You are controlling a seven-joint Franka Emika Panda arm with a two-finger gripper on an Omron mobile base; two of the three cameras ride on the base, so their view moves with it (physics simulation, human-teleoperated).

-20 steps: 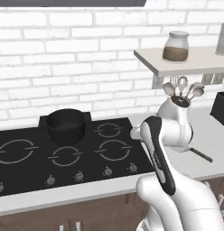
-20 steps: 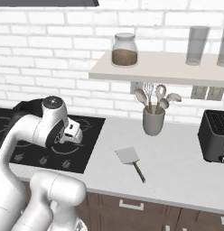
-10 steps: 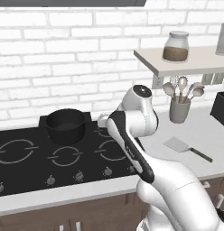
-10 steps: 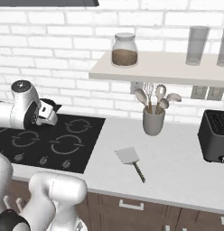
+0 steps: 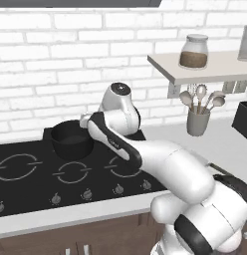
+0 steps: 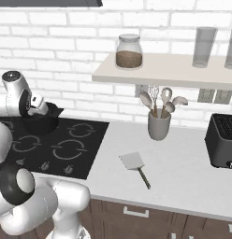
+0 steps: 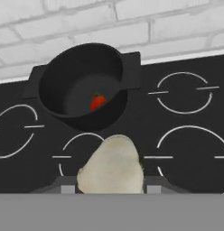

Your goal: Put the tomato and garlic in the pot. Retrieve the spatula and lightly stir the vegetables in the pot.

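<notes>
- The tool [image 7: 109,180] is gripping the garlic [image 7: 111,168] short of the pot [image 7: 84,83]; letting go here risks dropping it onto the hob [image 7: 186,135].
- The tomato [image 7: 97,101] is lying inside the pot.
- The spatula [image 6: 134,164] is waiting on the surface [image 6: 183,163], well apart.

A black hob [image 6: 66,140] is lying under and around the tool, set into the pale bench [image 6: 183,172]. Well off to the tool's side, a grey crock [image 6: 158,126] is holding round spoons and a whisk. Beyond it a black toaster [image 6: 222,141] is sitting. Above, a wall shelf [image 6: 150,74] is carrying a lidded jar [image 6: 129,52] and a glass [image 6: 204,46].
</notes>
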